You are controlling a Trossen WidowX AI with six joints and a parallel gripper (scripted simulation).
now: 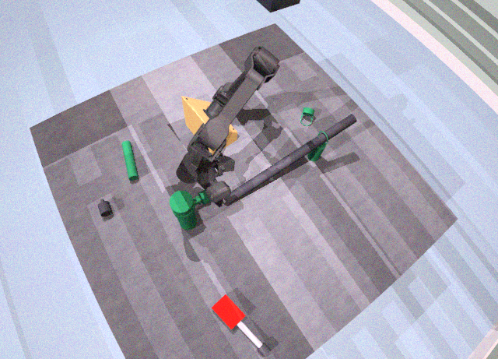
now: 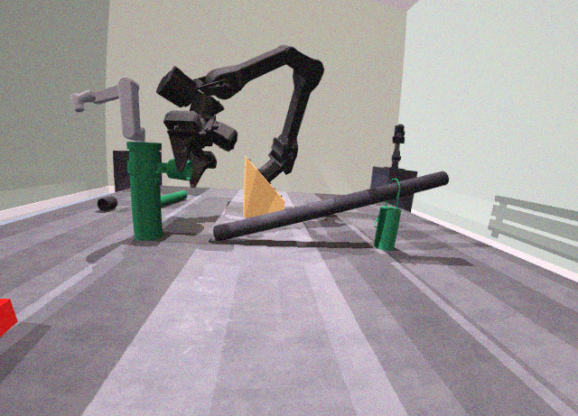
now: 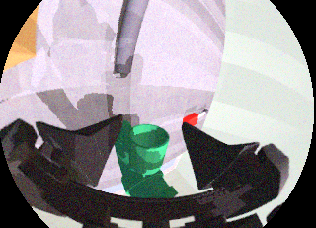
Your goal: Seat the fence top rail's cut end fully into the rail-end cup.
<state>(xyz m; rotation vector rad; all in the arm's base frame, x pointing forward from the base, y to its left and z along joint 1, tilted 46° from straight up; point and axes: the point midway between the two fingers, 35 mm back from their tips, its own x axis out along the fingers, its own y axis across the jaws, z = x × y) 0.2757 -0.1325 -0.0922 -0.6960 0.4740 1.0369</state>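
Note:
The dark rail slopes through the wire loop on the short green post. Its far end is raised; its near end is down close to the table, beside the big green post and outside the cup. The green rail-end cup sticks out from the brace band, just under the post cap. My gripper is open, its fingers on either side of the cup, above the rail's lower end and not touching the rail. Finger contact with the cup cannot be told.
A yellow wedge stands behind the rail. A green rod and a small dark fitting lie beyond the big post. A green looped fitting lies near the short post. A red block with a white handle lies in front.

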